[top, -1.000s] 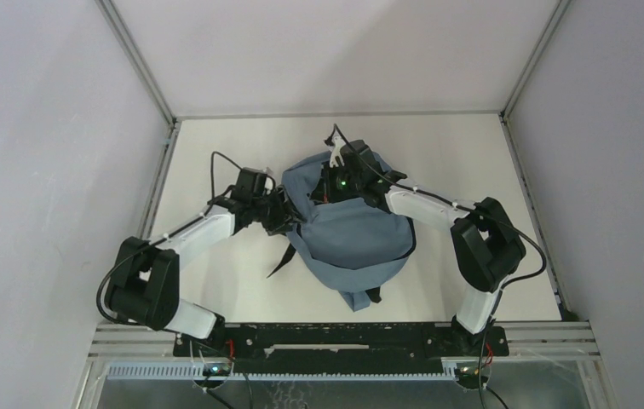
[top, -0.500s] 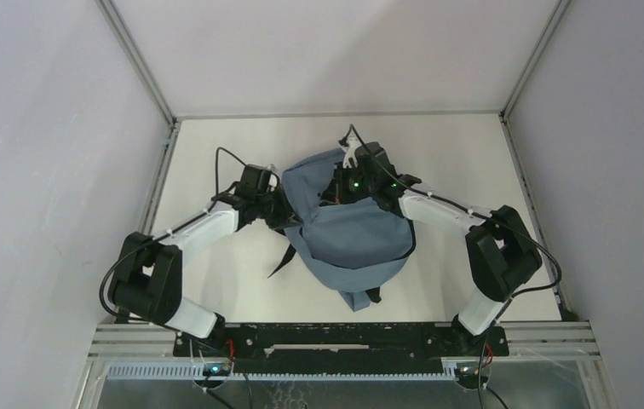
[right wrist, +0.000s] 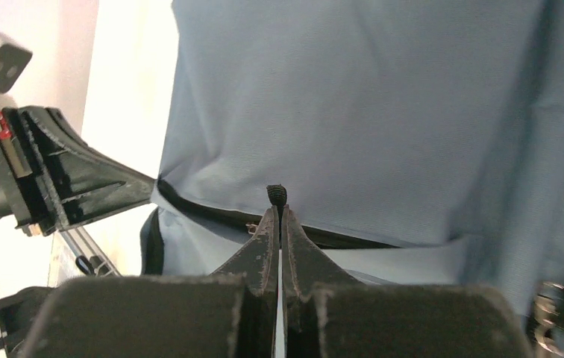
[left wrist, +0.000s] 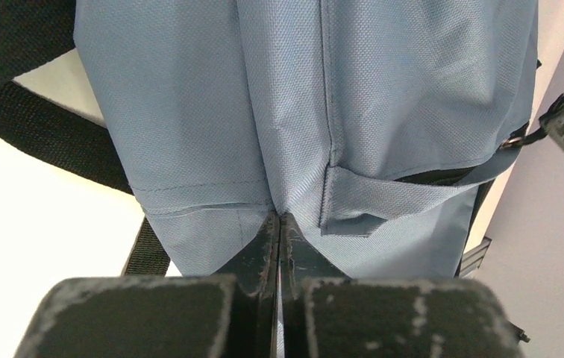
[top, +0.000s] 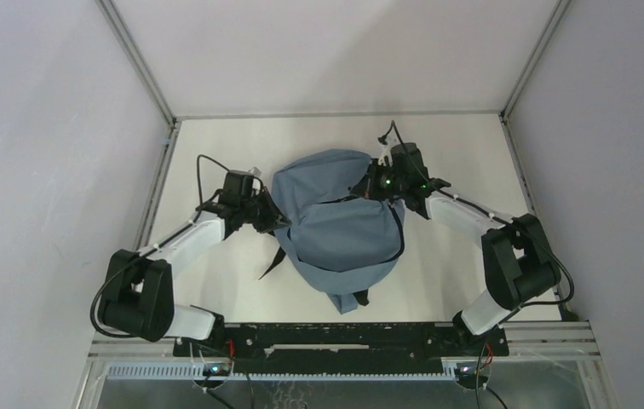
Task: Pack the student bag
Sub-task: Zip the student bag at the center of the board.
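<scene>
The student bag [top: 336, 230] held at both sides

It lies on the table [top: 208, 153] between the arms. The left gripper [left wrist: 279, 222] pinches its blue cloth on the left side. The right gripper [right wrist: 280, 216] is closed tight on a small black tab [right wrist: 276, 195] by its zip.

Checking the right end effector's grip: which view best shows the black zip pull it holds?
The right wrist view: the zip pull sits pinched at the tips of the right end effector, against the student bag. The left wrist view catches it tiny at the frame edge; from the top it is too small to see.
</scene>
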`<state>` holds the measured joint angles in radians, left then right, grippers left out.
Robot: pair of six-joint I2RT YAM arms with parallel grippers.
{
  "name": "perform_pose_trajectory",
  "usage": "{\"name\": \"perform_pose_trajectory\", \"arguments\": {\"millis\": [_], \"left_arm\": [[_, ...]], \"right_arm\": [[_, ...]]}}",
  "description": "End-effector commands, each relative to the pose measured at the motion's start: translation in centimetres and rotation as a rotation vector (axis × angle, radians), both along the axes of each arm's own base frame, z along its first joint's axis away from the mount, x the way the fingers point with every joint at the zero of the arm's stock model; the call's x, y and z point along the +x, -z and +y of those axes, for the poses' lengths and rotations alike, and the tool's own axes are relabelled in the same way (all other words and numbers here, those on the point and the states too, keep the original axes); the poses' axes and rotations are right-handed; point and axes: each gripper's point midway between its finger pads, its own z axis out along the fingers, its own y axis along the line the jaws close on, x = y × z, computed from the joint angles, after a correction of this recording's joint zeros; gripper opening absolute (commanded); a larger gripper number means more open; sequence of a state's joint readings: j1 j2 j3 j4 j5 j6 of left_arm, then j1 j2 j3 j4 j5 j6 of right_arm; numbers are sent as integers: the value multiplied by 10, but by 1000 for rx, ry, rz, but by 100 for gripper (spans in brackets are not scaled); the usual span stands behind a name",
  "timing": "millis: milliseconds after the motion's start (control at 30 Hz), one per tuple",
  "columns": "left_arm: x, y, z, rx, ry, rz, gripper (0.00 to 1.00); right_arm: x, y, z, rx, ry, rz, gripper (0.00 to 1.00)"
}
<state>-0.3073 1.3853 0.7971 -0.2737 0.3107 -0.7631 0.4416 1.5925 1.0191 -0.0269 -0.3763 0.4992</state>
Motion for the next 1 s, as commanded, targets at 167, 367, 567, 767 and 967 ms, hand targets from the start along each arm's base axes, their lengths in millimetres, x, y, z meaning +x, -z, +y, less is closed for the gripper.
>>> {"name": "perform_pose_trajectory", "arguments": {"millis": [167,367,567,767,967], "left_arm": [[-19,7,19,38,-5,-7,0],[-23,4,27,39,-17,-16,0],[-27,5,20,12,21,-8,0],[-28,-1,-9,-8,94,-24,0],[-20,-14,-63,-60,193,-42,0]], "right_arm": [[27,-14,-56,26,130,-73,0],[32,12,-94,-4,218,-26,0],[36,19,-99,5,230,-11,0],[52,16,-113,4,282,-31,0],[76,24,-163,-22,397,-11,0]]}}
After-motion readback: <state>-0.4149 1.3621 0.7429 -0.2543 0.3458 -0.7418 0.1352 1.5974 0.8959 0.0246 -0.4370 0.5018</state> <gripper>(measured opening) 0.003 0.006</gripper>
